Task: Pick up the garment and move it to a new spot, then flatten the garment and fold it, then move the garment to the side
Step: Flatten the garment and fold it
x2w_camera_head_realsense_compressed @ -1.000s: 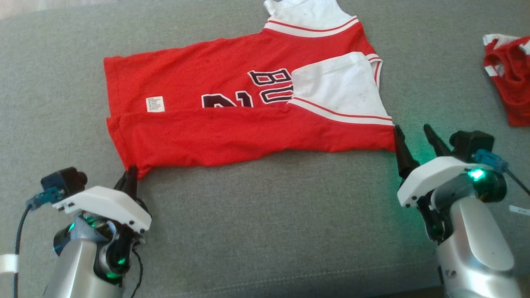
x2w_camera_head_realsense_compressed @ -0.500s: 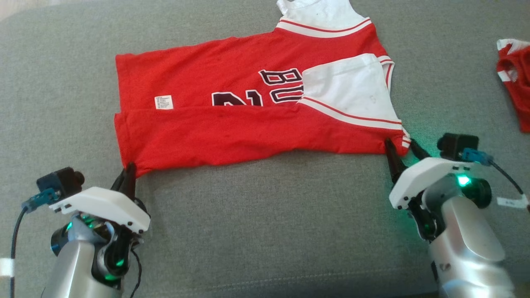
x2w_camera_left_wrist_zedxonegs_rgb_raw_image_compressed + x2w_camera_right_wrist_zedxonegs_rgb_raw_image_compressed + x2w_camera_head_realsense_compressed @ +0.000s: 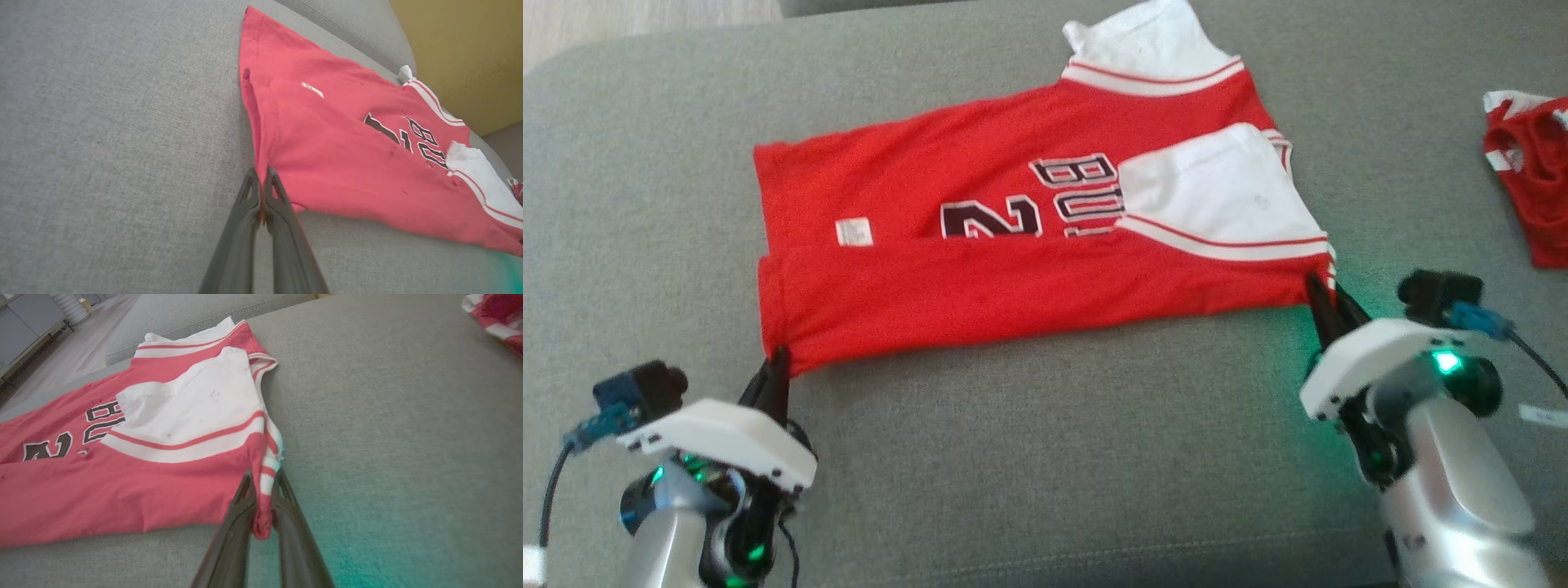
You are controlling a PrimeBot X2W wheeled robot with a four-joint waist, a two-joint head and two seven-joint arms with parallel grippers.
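The garment (image 3: 1013, 245) is a red jersey with white shoulder panels and dark lettering, lying spread on the grey cushion with its near long edge folded over. My left gripper (image 3: 778, 363) is shut on the jersey's near left hem corner (image 3: 263, 163). My right gripper (image 3: 1327, 298) is shut on the near right corner by the striped armhole trim (image 3: 265, 473), with red cloth bunched between the fingers. The rest of the jersey (image 3: 122, 457) lies flat between both grippers.
A second red and white garment (image 3: 1531, 167) lies crumpled at the far right of the cushion (image 3: 1045, 457), also seen as a scrap of red cloth (image 3: 494, 318) in the right wrist view. Wooden floor (image 3: 621, 20) shows beyond the cushion's far left edge.
My right gripper moved in to the jersey's near right corner and closed on it. The left gripper stayed shut on the hem corner. The head camera shifted slightly.
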